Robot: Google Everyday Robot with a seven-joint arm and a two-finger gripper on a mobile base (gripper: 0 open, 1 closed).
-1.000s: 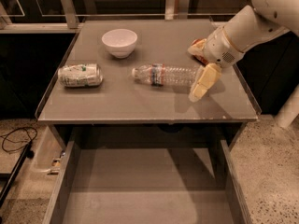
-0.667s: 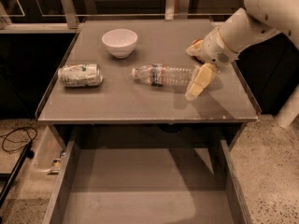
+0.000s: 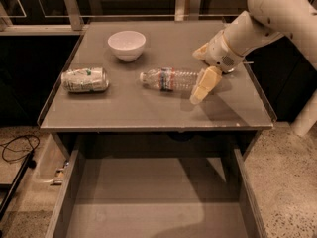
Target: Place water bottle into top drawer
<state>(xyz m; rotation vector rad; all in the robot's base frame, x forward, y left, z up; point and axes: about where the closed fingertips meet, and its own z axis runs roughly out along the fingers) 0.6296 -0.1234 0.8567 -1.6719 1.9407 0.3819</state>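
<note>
The water bottle (image 3: 168, 79) lies on its side in the middle of the grey tabletop (image 3: 148, 108), cap to the left, base to the right. My gripper (image 3: 197, 76) is at the bottle's base end on the right. It is open, with the near finger (image 3: 205, 86) in front of the base and the far finger (image 3: 200, 51) behind it. The fingers stand around the base without closing on it. The top drawer (image 3: 158, 207) is pulled open below the table's front edge, and its flat grey bottom is bare.
A white bowl (image 3: 127, 44) stands at the back left of the table. A crushed silver-green can (image 3: 84, 80) lies on the left. The white arm (image 3: 277, 14) comes in from the upper right. Cables (image 3: 15, 150) lie on the floor at the left.
The gripper has shifted slightly left, towards the bottle's base. The bottle, can and bowl have not moved.
</note>
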